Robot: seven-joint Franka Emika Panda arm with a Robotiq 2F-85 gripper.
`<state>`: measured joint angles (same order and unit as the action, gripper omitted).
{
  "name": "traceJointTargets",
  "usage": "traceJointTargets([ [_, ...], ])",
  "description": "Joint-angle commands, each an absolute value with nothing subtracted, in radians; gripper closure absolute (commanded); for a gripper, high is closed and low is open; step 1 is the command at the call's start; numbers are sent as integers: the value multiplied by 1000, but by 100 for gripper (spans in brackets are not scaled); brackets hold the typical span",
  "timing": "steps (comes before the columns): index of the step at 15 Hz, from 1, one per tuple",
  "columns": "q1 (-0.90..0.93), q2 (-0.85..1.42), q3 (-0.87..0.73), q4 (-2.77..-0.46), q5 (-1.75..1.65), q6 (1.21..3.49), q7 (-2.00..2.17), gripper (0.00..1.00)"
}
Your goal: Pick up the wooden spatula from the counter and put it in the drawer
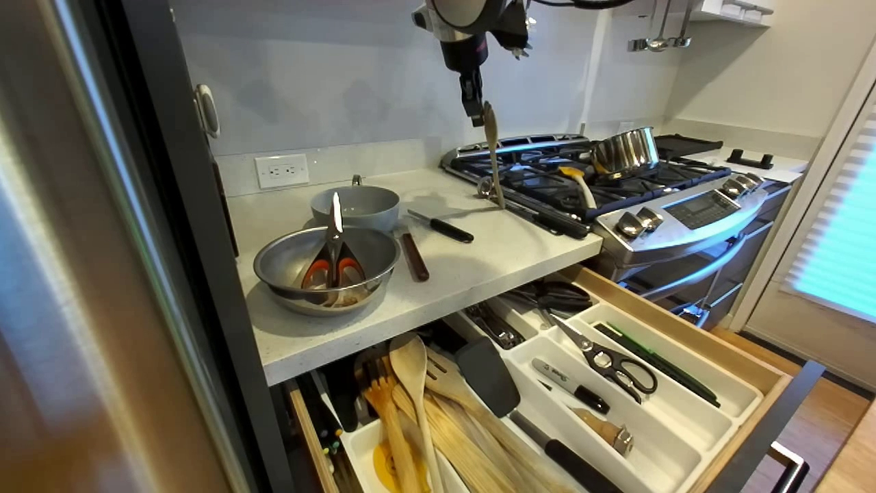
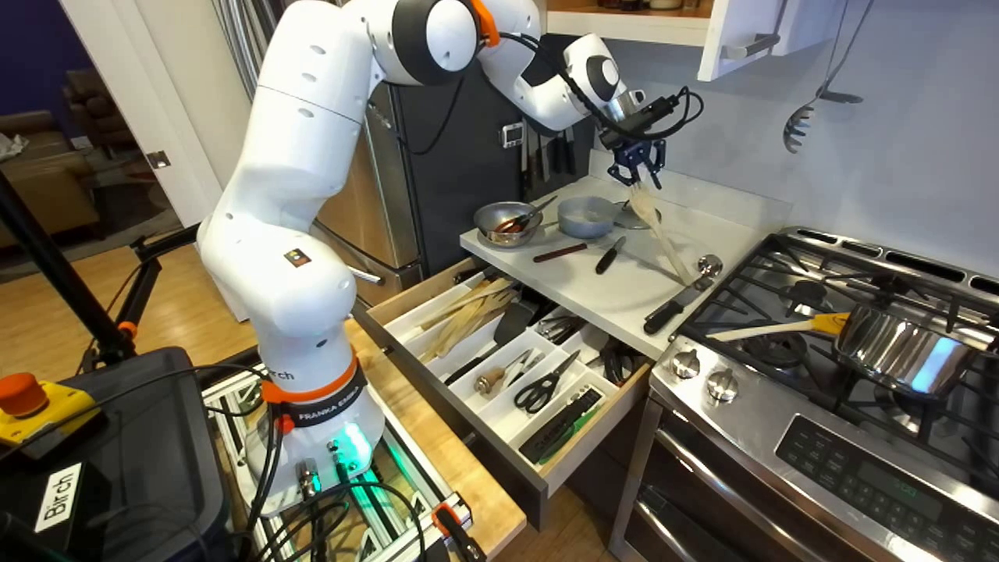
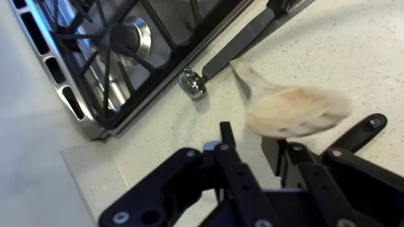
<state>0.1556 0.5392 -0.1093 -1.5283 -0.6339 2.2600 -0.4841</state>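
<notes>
The wooden spatula (image 1: 493,147) stands on its handle end on the off-white counter (image 1: 486,257), broad end up. It leans in an exterior view (image 2: 661,234), its top just below my gripper (image 2: 642,181). In the wrist view its broad end (image 3: 293,110) is blurred and overlaps the tip of the right finger; whether they touch I cannot tell. My gripper (image 3: 251,134) is open, with a gap between the fingers and nothing in it. The drawer (image 1: 684,319) is pulled out below the counter, its compartments holding utensils; it also shows in an exterior view (image 2: 597,432).
A steel bowl (image 1: 274,268) with scissors and a grey bowl (image 1: 376,209) stand on the counter. A black-handled tool (image 1: 450,230), a reddish-brown-handled tool (image 1: 415,257) and another black-handled tool (image 2: 665,316) lie there. The gas stove (image 2: 780,293) with a pot (image 2: 897,351) adjoins the counter.
</notes>
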Motion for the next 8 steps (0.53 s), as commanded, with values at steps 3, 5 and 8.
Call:
traceJointTargets([
  [3, 147, 334, -72, -1812, -774, 2263, -314, 92],
  [5, 111, 320, -38, -1855, -718, 2263, -352, 46],
  [8, 43, 329, -33, -1925, -612, 2357, -286, 44],
])
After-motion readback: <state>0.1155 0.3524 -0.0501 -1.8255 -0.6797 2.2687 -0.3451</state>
